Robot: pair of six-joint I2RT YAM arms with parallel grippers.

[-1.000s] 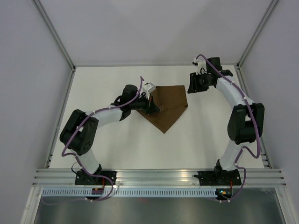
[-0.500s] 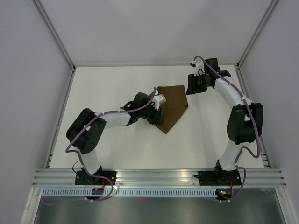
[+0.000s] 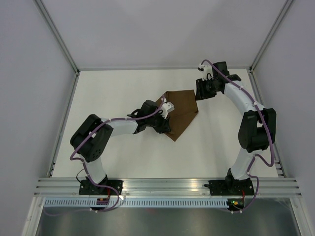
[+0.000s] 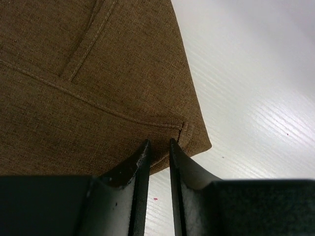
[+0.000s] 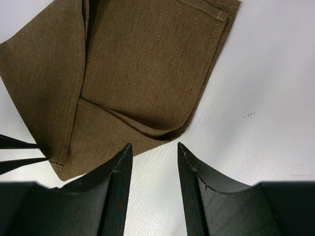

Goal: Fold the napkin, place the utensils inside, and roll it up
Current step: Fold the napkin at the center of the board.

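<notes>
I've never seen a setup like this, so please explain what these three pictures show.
This is a robot: a left arm and a right arm bolted to a white table. One picture looks down from above; the other two come from a camera on each wrist, looking past its own claw. A folded brown napkin lies on the table. The left claw sits at one napkin corner, jaws slightly apart; the right claw hovers open near another corner. Neither seems to grip anything, and no utensils show.

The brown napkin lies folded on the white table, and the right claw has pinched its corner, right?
Not pinched. The right wrist view shows the right gripper open near the napkin's corner, gripping nothing. The napkin does lie folded on the white table.
</notes>
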